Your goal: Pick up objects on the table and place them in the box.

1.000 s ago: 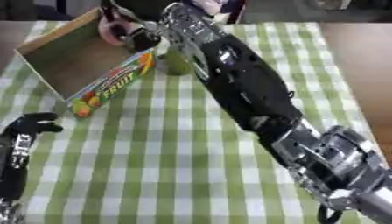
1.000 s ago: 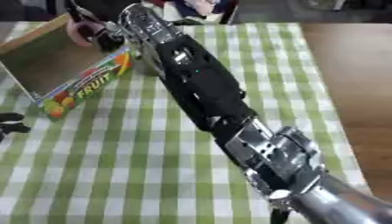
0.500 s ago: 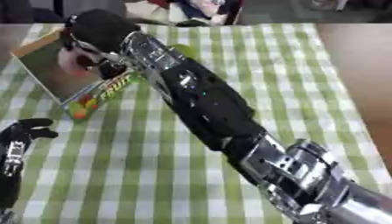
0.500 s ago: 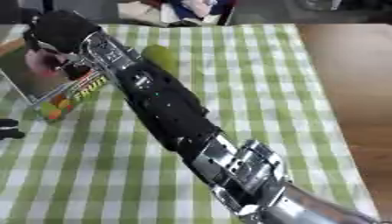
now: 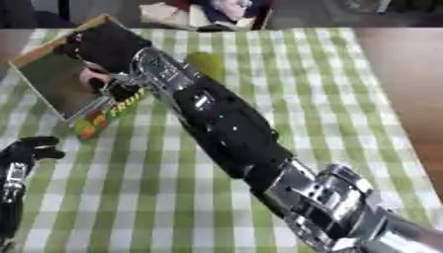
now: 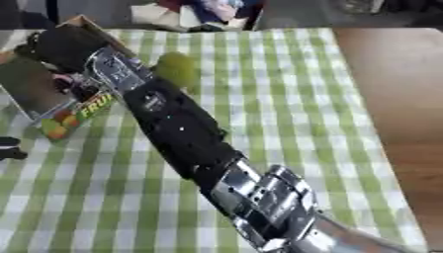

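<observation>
Over the open cardboard box (image 5: 52,79), the right hand (image 5: 102,47) is stretched from the near side, a pinkish object (image 5: 90,75) apparently curled in its fingers for dropping inside. Beside the box, a green fruit (image 6: 176,68) awaits on the checked surface (image 5: 329,99); the left hand (image 5: 30,149) rests low, fingers indistinct.

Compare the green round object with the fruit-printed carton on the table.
The green round object is small, plain and rounded; the long fruit-printed carton is flat-sided, with lettering and fruit pictures. The green object sits apart on the green checked tablecloth, right of the black right arm; the carton left of it is the open cardboard box itself. The green object remains outside the box.
</observation>
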Controlling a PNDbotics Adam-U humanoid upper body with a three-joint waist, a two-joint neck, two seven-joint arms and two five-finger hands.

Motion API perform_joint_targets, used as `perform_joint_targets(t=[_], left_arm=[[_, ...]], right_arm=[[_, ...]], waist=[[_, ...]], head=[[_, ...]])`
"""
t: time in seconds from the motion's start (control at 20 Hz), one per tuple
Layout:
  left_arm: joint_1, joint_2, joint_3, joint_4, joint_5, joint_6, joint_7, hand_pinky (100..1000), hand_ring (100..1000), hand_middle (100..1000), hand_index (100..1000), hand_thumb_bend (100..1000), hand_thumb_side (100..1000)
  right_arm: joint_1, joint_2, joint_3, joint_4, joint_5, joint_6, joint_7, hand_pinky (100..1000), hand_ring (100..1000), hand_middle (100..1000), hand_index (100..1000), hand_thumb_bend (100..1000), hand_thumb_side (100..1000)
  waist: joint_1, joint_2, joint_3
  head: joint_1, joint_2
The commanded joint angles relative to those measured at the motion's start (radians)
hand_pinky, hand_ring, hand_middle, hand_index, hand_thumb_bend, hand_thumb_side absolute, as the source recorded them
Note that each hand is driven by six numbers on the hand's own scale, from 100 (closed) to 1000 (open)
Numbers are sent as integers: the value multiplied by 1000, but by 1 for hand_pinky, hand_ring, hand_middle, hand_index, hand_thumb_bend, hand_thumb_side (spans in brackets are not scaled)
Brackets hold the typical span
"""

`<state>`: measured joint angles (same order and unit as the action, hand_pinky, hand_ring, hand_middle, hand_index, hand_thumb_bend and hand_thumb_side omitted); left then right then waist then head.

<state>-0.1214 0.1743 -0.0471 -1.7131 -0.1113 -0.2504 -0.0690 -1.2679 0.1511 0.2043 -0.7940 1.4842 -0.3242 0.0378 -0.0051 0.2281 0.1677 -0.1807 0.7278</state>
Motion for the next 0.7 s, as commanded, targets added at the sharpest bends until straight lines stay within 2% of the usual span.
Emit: perform_joint_targets(t=[0.05, 0.1, 0.2, 0.45, 0.55, 0.7], left_arm=[[1, 15, 9, -8, -1, 0, 5, 826, 614, 658, 733, 100, 918], [2, 16, 11, -8, -3, 0, 6, 826, 614, 658, 733, 100, 917], [3, 17, 15, -8, -5, 1, 10, 826, 613, 658, 733, 100, 917], [6, 19, 27, -10, -9, 2, 21, 826, 613, 658, 733, 100, 916], [7, 20, 30, -11, -11, 2, 25, 827, 614, 658, 733, 100, 916], [8, 21, 32, -12, -12, 3, 28, 827, 613, 658, 733, 100, 917]], right_arm=[[-40, -63, 5, -60, -49, -15, 11, 722, 741, 743, 945, 145, 100], [-44, -81, 6, -67, -66, -21, 24, 724, 743, 745, 946, 140, 100], [-44, -117, 11, -68, -100, -30, 53, 737, 756, 760, 952, 100, 160], [-15, -197, 41, -35, -183, -44, 141, 764, 782, 795, 966, 100, 298], [-1, -223, 46, -20, -201, -43, 177, 769, 787, 802, 968, 100, 335], [15, -249, 40, -3, -212, -31, 225, 779, 798, 817, 971, 100, 438]], waist=[[1, -17, -8], [-1, -17, -12], [-5, -19, -22], [-9, -19, -37], [-9, -18, -41], [-7, -16, -47]], head=[[15, -5], [18, -5], [27, -4], [42, -10], [45, -12], [46, -13]])
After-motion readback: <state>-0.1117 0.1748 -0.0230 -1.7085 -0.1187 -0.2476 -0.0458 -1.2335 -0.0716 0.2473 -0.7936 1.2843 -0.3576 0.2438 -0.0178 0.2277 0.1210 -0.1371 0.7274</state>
